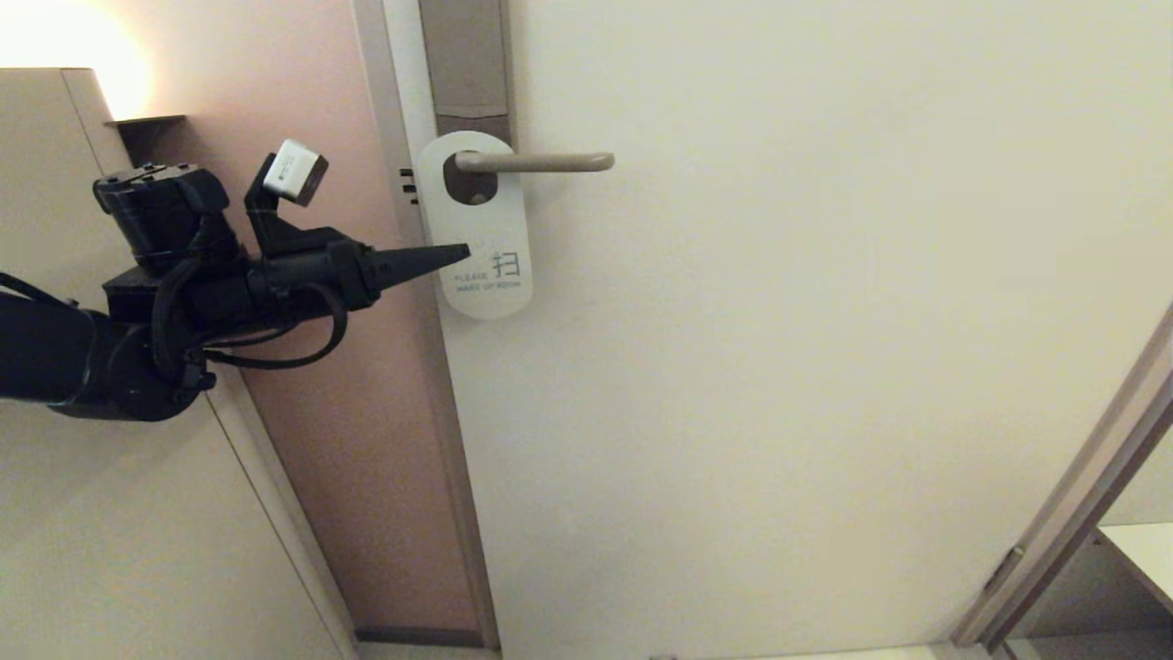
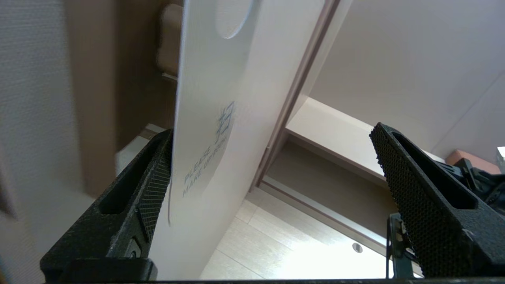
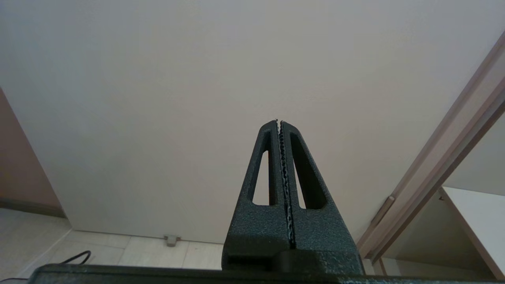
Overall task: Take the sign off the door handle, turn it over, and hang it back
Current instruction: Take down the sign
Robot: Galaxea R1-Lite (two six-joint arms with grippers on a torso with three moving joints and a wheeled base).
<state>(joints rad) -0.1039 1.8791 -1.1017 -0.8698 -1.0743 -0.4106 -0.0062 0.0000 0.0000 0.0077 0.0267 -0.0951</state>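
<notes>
Sign (image 1: 476, 229) white-face out on door handle (image 1: 541, 162); handle base hidden.

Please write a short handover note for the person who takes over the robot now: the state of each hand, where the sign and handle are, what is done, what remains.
Left hand: open, at the lower part of the sign, fingers either side of its edge, not closed on it.
Right hand: shut, empty, parked, pointing at the door.
Sign: hangs on the door handle by its hole, white "MAKE UP ROOM" face outward.
Done: left hand is in place at the sign.
Left: grip the sign, take it off the handle, turn it over, hang it back.
</notes>
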